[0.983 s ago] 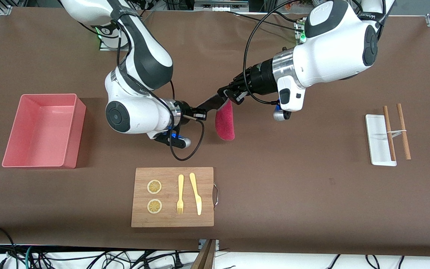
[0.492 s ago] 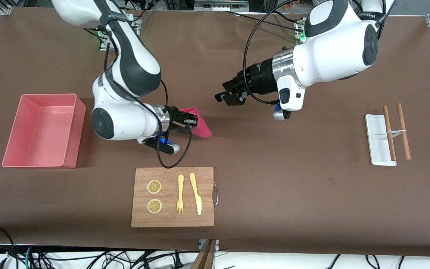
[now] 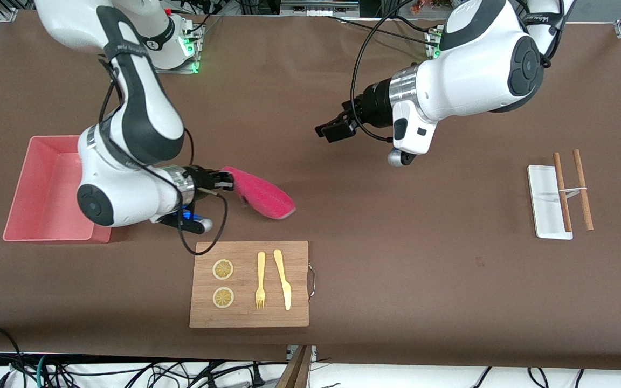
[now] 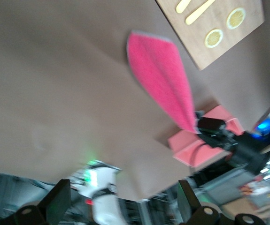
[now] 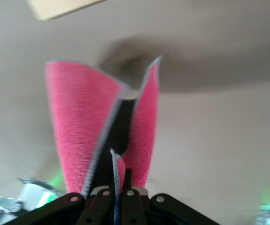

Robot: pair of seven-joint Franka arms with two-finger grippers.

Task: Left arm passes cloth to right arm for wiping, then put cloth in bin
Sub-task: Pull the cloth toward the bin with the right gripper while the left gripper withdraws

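Note:
My right gripper [image 3: 228,182] is shut on one end of the crimson-pink cloth [image 3: 261,197], which trails out from it in the air over bare table behind the cutting board. In the right wrist view the cloth [image 5: 81,119] hangs folded with its dark reverse showing, pinched in the right gripper [image 5: 119,187]. My left gripper [image 3: 331,131] hangs open and empty over the middle of the table, apart from the cloth. From the left wrist view, the cloth [image 4: 160,77] and the right gripper [image 4: 213,131] lie well off from the left gripper [image 4: 123,206]. The salmon-pink bin [image 3: 46,183] stands at the right arm's end.
A wooden cutting board [image 3: 249,312] near the front edge carries two lemon slices, a fork and a knife. A white tray [image 3: 543,210] with brown chopsticks [image 3: 561,188] across it lies at the left arm's end.
The left gripper opened and let go of the cloth. The right arm, still shut on it, carried the cloth away toward the bin's end of the table.

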